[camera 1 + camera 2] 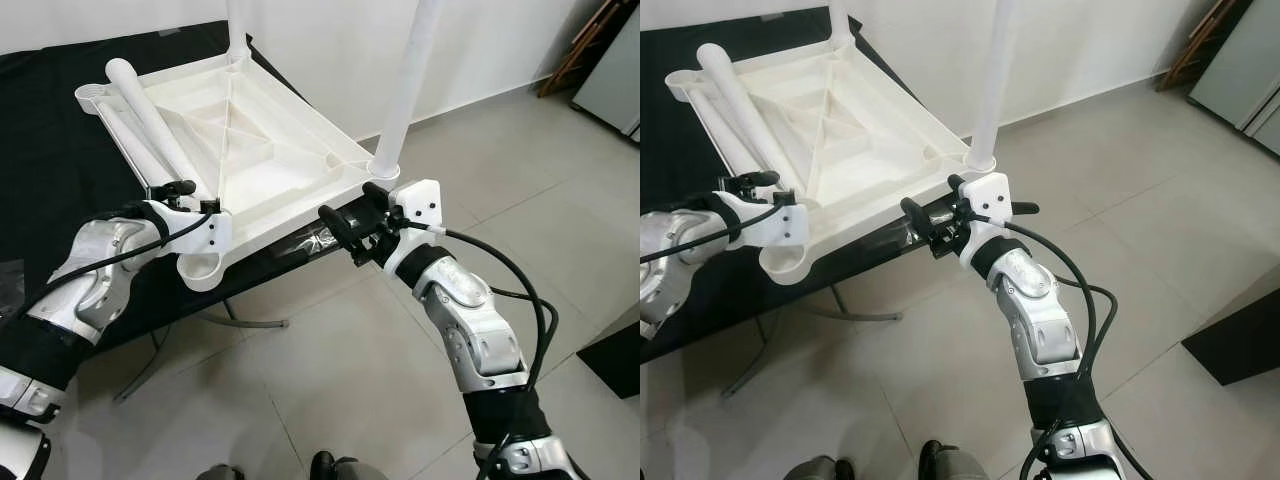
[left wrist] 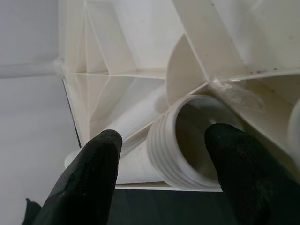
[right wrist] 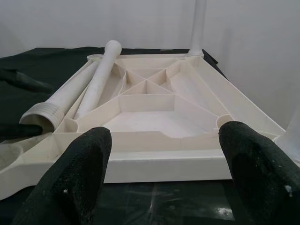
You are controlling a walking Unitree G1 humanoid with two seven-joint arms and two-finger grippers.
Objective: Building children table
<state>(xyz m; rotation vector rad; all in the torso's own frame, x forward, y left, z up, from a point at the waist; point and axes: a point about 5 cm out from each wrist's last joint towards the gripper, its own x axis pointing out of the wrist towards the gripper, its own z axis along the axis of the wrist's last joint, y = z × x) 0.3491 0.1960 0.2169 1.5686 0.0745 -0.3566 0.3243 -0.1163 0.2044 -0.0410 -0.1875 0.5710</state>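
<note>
A white plastic table top lies upside down on a black table. One white leg stands upright in its right corner and another leg in the far corner. Two loose legs lie side by side along its left side. The near-left corner socket is empty. My left gripper is open, its fingers on either side of one loose leg's threaded end. My right gripper is open and level with the top's near edge, just short of it.
The black table's metal frame stands on a grey tiled floor. A white wall runs close behind. A dark box sits on the floor at the right, with a grey cabinet and a wooden frame at the far right.
</note>
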